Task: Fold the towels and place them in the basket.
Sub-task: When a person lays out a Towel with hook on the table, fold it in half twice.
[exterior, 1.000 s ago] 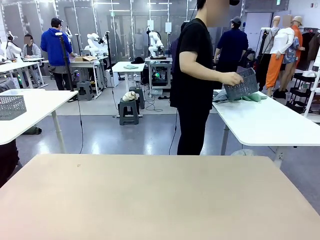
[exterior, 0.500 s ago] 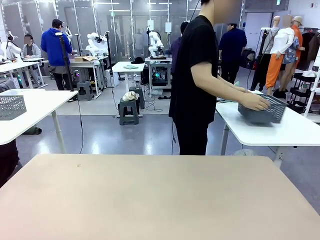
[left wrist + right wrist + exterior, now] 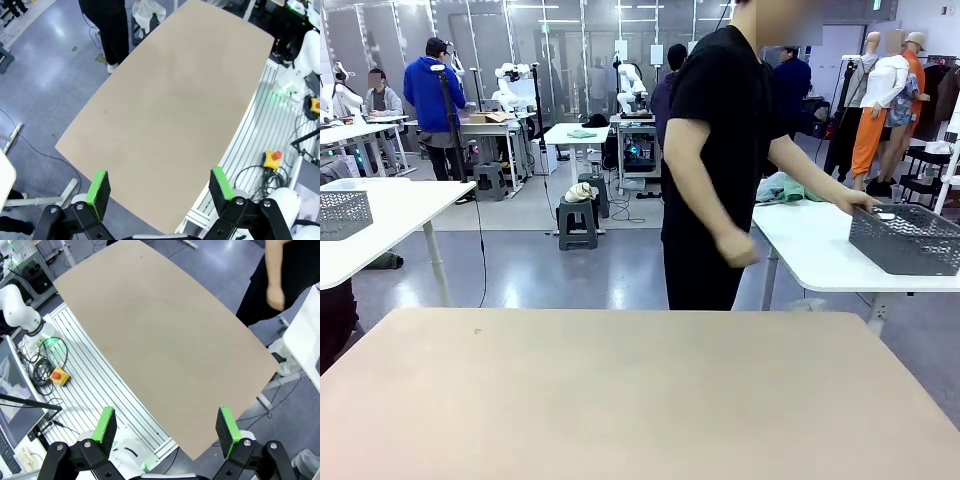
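Jaws spread wide and empty, the left gripper (image 3: 159, 185) and right gripper (image 3: 166, 425) hang high over the tan table (image 3: 620, 400), fingers aimed down at it. Across the aisle, a person's hand (image 3: 862, 203) rests at the rim of the dark basket (image 3: 910, 245) on a white side table (image 3: 820, 255). The towels (image 3: 783, 188), heaped on that same table, look soft, light and limp, probably best pinched at a hemmed corner.

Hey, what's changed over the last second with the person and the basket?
The person moved the basket rightward along the white side table: tilted in hand before, it now sits flat, one hand on its rim, the other hand let go. The towels lie left of it. The left pincer and right pincer stayed open over the tan table.
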